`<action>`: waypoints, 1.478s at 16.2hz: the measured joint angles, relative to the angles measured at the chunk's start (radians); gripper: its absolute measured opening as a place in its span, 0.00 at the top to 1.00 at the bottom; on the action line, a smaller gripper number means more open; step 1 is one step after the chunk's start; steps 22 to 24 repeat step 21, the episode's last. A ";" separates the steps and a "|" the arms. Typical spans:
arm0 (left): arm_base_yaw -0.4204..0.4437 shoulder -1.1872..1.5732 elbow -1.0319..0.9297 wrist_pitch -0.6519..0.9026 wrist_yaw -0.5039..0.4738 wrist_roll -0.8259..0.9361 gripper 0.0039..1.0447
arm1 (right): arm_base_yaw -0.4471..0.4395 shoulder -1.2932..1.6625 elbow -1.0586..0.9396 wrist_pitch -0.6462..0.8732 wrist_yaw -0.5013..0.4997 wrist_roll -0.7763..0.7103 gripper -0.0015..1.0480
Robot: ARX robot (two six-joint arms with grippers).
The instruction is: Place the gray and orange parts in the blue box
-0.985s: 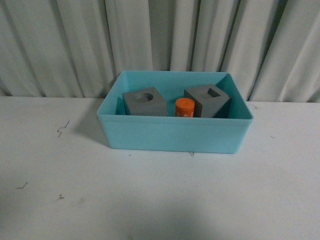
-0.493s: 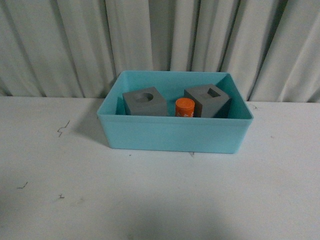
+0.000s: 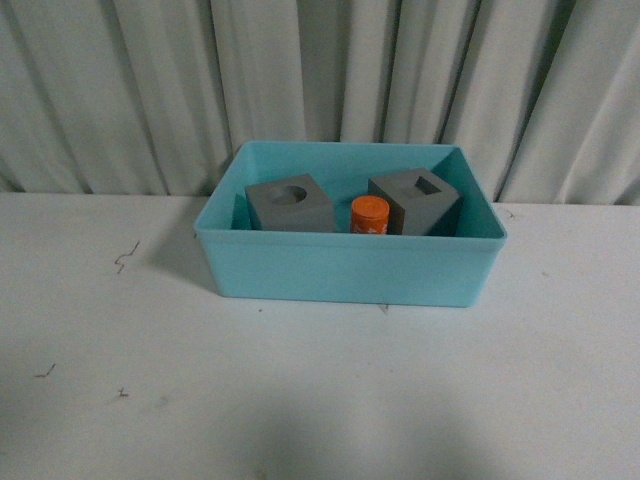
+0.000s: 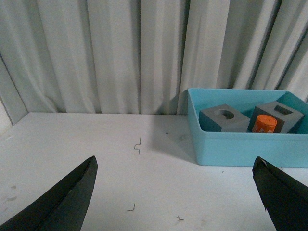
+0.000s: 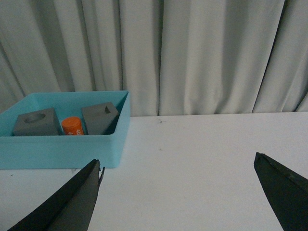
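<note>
The blue box (image 3: 350, 268) stands on the white table near the curtain. Inside it sit a gray cube with a round recess (image 3: 289, 204), an orange cylinder (image 3: 369, 214) and a gray cube with a square recess (image 3: 414, 199), side by side. Neither arm shows in the front view. My left gripper (image 4: 174, 166) is open over bare table, well short of the box (image 4: 240, 144), nothing between its fingers. My right gripper (image 5: 178, 163) is also open and empty, off to the side of the box (image 5: 57, 147). The cubes (image 4: 224, 118) (image 5: 99, 117) and cylinder (image 5: 72, 126) show in both wrist views.
A pleated pale curtain (image 3: 320, 80) hangs right behind the box. The white tabletop (image 3: 300, 390) carries a few small dark scuff marks (image 3: 125, 257).
</note>
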 joint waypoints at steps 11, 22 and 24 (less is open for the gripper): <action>0.000 0.000 0.000 0.000 0.000 0.000 0.06 | 0.000 0.000 0.000 0.000 0.000 0.000 0.06; 0.000 0.000 0.000 0.000 0.000 0.000 0.06 | 0.000 0.000 0.000 0.000 0.000 0.000 0.06; 0.000 0.000 0.000 0.000 0.000 0.000 0.06 | 0.000 0.000 0.000 0.000 0.000 0.000 0.06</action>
